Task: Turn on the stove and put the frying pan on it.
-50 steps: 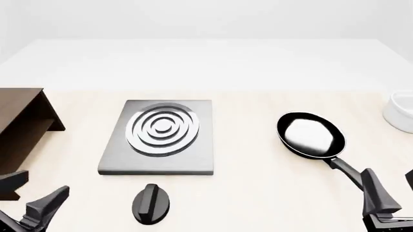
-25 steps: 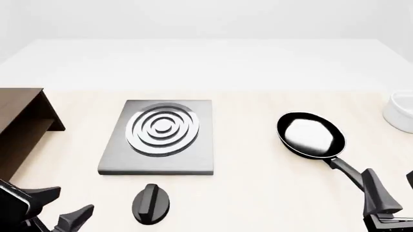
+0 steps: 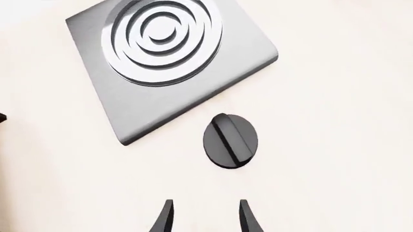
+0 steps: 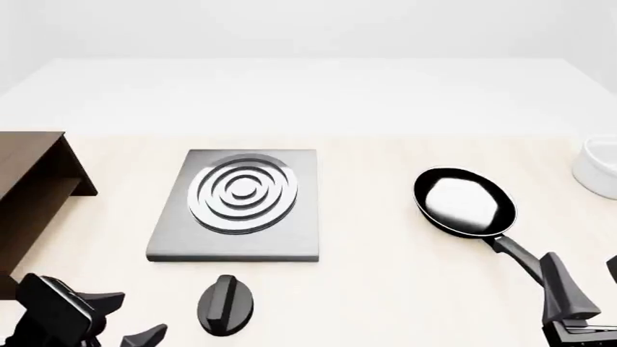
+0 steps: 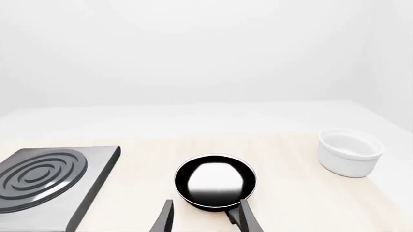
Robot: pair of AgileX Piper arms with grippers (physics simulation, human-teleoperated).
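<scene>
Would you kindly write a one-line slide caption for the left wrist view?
Open left claw poised short of the black oval knob, grey stove beyond it.

Tabletop count: one of each object, and two robot grippers.

One grey stove (image 4: 236, 204) slab at centre left, with one black knob (image 4: 227, 304) below it. One black frying pan (image 4: 464, 202) at right of centre. One white bowl (image 4: 600, 168) at the right edge. One dark brown cabinet (image 4: 31, 189) at the left edge. Two grippers: the left gripper (image 4: 121, 320) at lower left, the right gripper (image 4: 590, 283) at lower right.
</scene>
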